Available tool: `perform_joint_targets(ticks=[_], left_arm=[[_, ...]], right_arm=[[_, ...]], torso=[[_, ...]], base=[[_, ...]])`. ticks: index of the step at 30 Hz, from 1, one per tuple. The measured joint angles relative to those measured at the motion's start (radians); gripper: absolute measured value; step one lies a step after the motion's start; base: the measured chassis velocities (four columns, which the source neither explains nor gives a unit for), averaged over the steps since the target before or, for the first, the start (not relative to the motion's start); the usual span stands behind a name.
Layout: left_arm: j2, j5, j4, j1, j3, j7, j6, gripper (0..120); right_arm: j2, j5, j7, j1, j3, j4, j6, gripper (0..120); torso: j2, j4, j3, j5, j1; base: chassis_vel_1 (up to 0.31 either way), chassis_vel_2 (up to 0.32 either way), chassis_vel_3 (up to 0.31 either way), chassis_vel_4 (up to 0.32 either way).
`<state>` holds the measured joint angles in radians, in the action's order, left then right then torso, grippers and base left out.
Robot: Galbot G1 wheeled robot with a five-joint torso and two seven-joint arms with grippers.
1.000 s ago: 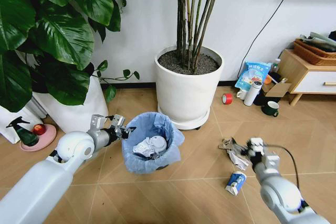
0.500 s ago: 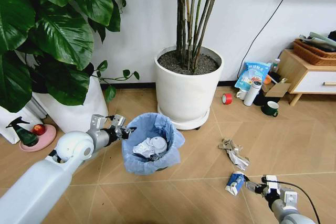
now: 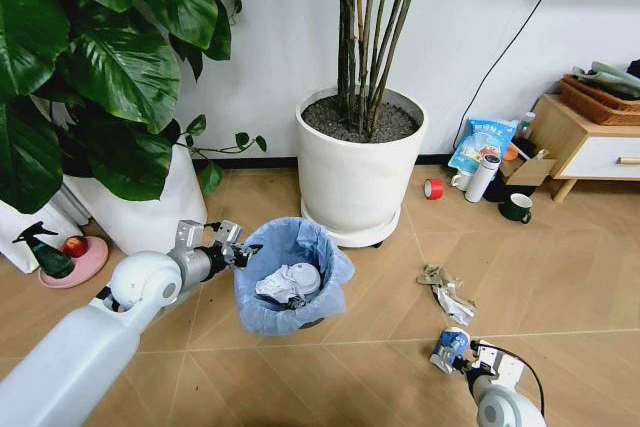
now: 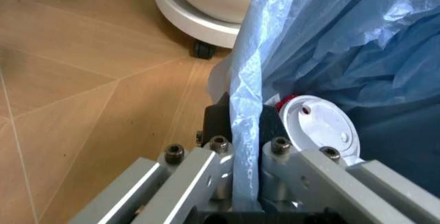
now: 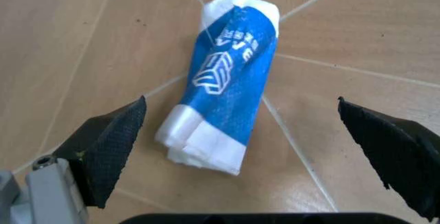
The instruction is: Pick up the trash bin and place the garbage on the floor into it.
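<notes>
The trash bin (image 3: 290, 282), dark and lined with a ruffled light-blue bag, stands on the floor just left of centre. My left gripper (image 3: 235, 244) is shut on its rim, the blue bag (image 4: 246, 131) pinched between the fingers. Inside lie crumpled white tissues (image 3: 272, 285) and a white round lid (image 4: 320, 128). A blue-white wrapper (image 3: 450, 347) lies on the tiles at the lower right. My right gripper (image 3: 468, 357) hovers just over it, open, and the wrapper (image 5: 223, 80) lies between the spread fingers (image 5: 106, 141). More crumpled garbage (image 3: 445, 295) lies a little farther off.
A big white plant pot (image 3: 360, 182) stands right behind the bin, and a leafy plant in another white pot (image 3: 150, 212) on the left. A red tape roll (image 3: 432, 188), green mug (image 3: 515, 208), blue snack bag (image 3: 482, 142) and wooden cabinet (image 3: 585, 142) crowd the far right.
My right arm has drawn back from the crumpled silver litter and come down over the blue-white wrapper. The left gripper keeps its hold on the bin rim.
</notes>
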<state>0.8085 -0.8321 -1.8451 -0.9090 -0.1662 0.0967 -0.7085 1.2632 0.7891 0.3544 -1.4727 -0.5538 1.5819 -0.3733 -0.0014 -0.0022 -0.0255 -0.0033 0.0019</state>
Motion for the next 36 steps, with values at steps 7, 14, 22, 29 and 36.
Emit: perform_joint_targets(ticks=[7, 14, 22, 29, 36], left_arm=[[0.003, 0.001, 0.0, 0.005, 0.005, 0.002, 0.0, 0], [-0.002, 0.001, 0.001, 0.003, 0.003, 0.004, 0.001, 0], [-0.002, 0.001, 0.001, 0.005, 0.003, 0.005, 0.003, 0], [-0.003, 0.002, -0.001, -0.001, 0.003, 0.005, 0.004, 0], [-0.003, 0.0, -0.004, -0.003, 0.003, 0.005, 0.004, 0]], right_arm=[[0.013, 0.0, -0.016, 0.057, 0.001, -0.064, 0.007, 94], [0.029, 0.003, -0.027, 0.083, 0.008, -0.1, 0.007, 65], [0.039, -0.032, -0.035, 0.097, 0.012, -0.127, 0.03, 39], [0.044, -0.102, -0.063, 0.098, 0.003, -0.135, 0.049, 11], [0.04, -0.217, -0.098, 0.07, -0.023, -0.031, 0.112, 0]], torso=[[0.0, 0.0, 0.0, 0.0003, 0.0], [0.0, 0.0, 0.0, 0.0001, 0.0], [0.0, -0.0001, 0.0, 0.0002, 0.0], [0.0, 0.0, 0.0, 0.0003, 0.0], [0.0, 0.0, 0.0, 0.0002, 0.0]], base=[[0.0, 0.0, 0.0, 0.0], [0.0, 0.0, 0.0, 0.0], [0.0, 0.0, 0.0, 0.0], [0.0, 0.0, 0.0, 0.0], [0.0, 0.0, 0.0, 0.0]])
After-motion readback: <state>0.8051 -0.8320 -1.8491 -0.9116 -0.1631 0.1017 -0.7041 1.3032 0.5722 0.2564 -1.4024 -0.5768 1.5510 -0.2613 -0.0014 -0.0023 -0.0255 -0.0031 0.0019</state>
